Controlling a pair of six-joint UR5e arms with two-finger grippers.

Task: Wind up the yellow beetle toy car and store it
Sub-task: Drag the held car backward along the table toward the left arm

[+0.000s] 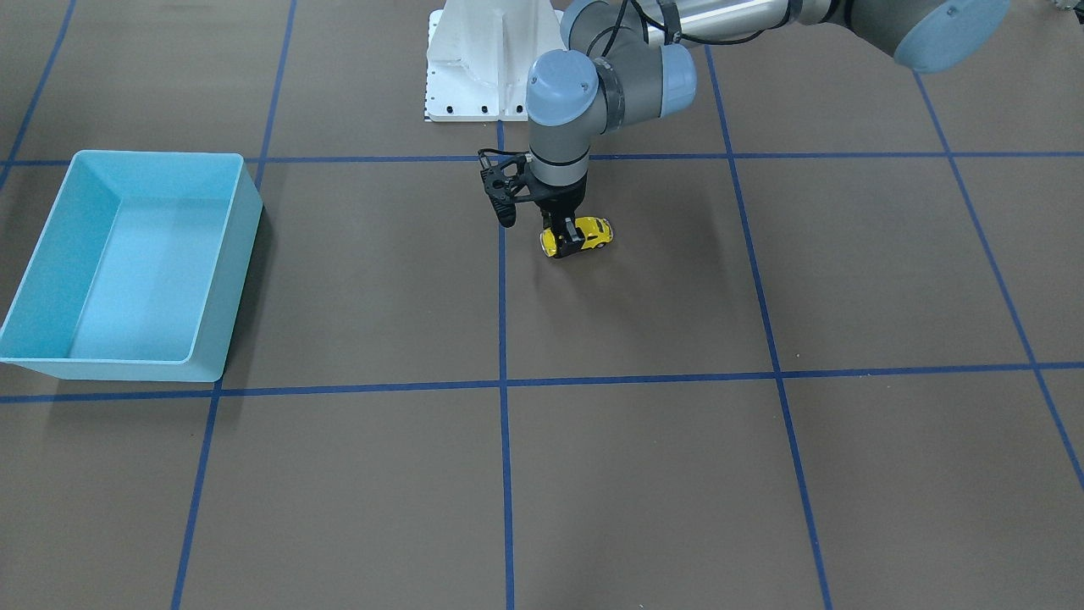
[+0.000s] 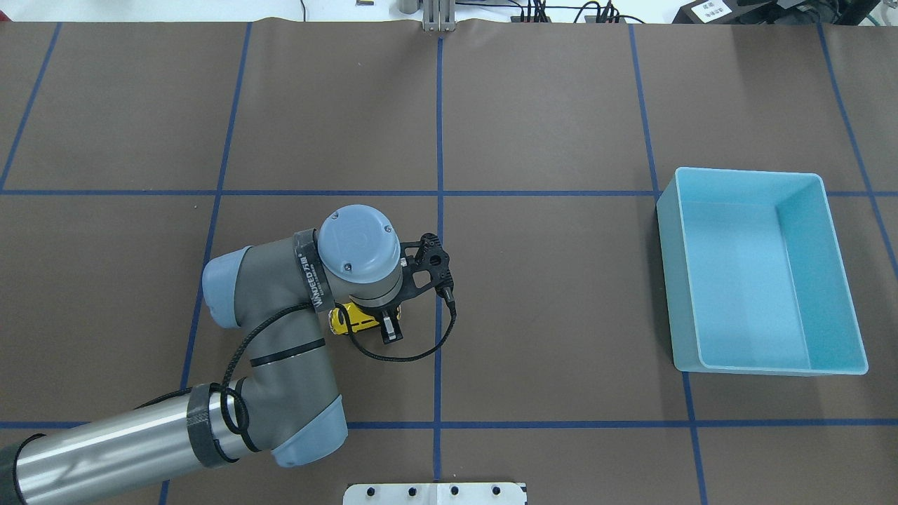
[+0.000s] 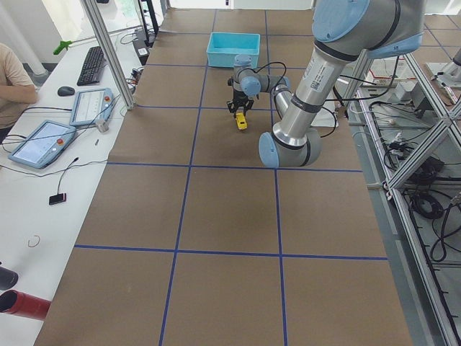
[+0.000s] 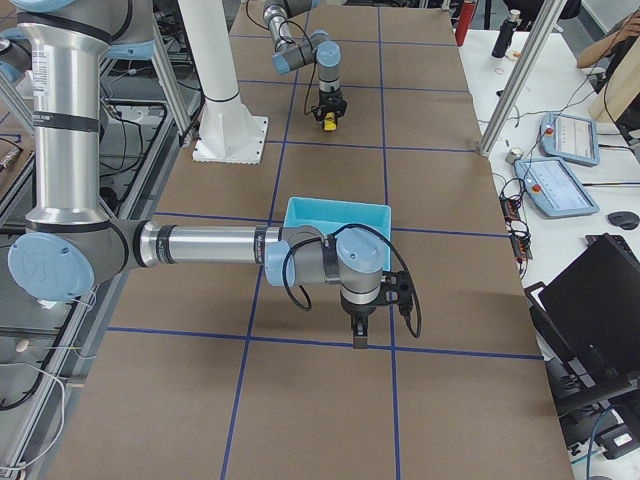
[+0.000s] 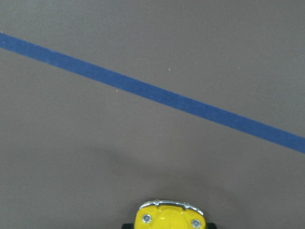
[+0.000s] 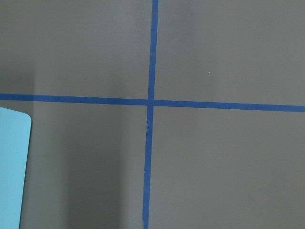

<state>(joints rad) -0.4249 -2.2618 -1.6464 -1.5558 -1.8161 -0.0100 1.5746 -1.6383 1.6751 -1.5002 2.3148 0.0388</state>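
The yellow beetle toy car (image 1: 598,230) rests on the brown table near its middle, wheels down. My left gripper (image 1: 566,241) comes straight down over it, black fingers shut across the car's body. From overhead the wrist covers most of the car (image 2: 349,321); one finger (image 2: 388,330) shows beside it. The left wrist view shows only the car's chrome bumper and nose (image 5: 167,217) at the bottom edge. My right gripper (image 4: 358,335) hangs low over the table beside the bin; I cannot tell whether it is open or shut.
A light blue bin (image 2: 666,280) stands open and hollow on my right side of the table (image 1: 51,280). Its corner (image 6: 14,167) shows in the right wrist view. Blue tape lines grid the brown mat. The white robot base (image 1: 483,59) sits at the table's edge.
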